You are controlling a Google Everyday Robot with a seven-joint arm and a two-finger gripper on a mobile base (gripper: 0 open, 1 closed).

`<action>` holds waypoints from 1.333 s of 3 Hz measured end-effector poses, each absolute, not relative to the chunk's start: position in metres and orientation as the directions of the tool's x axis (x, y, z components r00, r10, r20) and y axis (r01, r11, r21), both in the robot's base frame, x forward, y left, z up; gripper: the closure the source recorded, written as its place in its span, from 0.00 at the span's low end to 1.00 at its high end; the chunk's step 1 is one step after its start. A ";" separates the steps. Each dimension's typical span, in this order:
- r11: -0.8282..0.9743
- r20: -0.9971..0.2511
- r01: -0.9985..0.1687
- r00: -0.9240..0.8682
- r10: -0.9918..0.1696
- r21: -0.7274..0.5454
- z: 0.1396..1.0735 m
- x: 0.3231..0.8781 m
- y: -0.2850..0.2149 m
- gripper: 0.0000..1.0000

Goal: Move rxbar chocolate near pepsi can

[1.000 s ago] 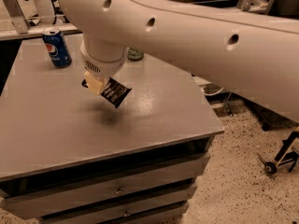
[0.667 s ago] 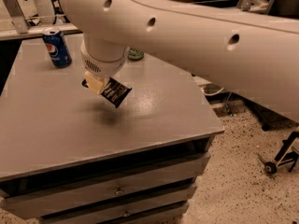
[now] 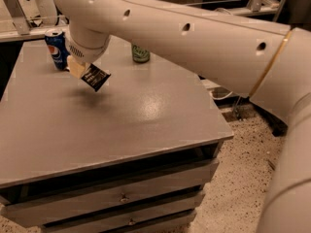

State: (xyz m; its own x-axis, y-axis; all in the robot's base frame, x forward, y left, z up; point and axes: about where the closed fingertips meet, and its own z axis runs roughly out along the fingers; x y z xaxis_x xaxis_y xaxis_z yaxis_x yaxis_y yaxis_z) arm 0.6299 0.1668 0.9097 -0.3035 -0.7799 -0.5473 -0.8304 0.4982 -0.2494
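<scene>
Since the last look a second back, my gripper (image 3: 81, 71) has carried the bar (image 3: 95, 76) left and back over the table (image 3: 146, 125) toward its far-left corner. It now hangs near the blue can (image 3: 57, 50) without touching it, so I'd judge only the set-down is left. The gripper is clamped on the bar's upper end; the bar is off the surface, long axis tilted, free end pointing down toward the front-right.
</scene>
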 end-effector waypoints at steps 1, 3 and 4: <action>0.509 -0.584 -0.837 -0.315 -0.748 -0.202 0.881 0.668 0.201 1.00; 0.539 -0.601 -0.821 -0.338 -0.724 -0.188 0.854 0.711 0.222 0.83; 0.552 -0.605 -0.811 -0.344 -0.718 -0.194 0.851 0.723 0.225 0.60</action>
